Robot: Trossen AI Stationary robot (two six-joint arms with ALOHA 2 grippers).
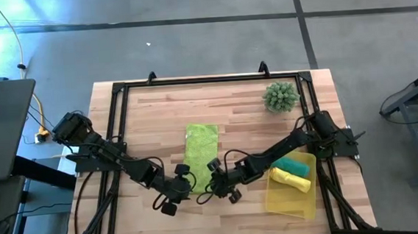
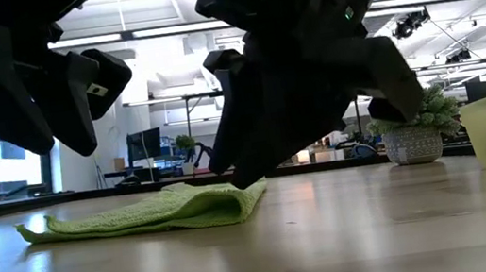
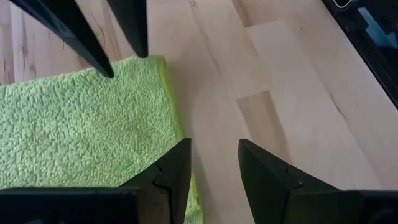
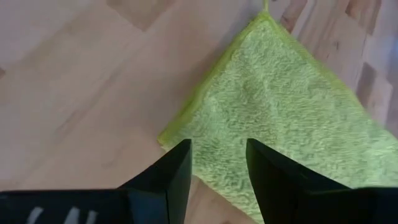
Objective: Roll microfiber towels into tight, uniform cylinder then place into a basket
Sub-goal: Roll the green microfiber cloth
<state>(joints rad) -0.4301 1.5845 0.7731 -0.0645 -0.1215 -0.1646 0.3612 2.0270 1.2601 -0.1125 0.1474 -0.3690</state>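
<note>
floor – grey concrete | room – office desks, bright ceiling lights

Open-plan robotics lab: wooden counter in black frame on concrete floor; behind, strip ceiling lights, monitor desks.

Two arms are seen, built of matte black segments with bulky rounded joints and thin black cables looped alongside. Each left hand and right hand is made of two dark, wedge-shaped fingers tapering to blunt tips. A small green light is shown on one housing.
</note>
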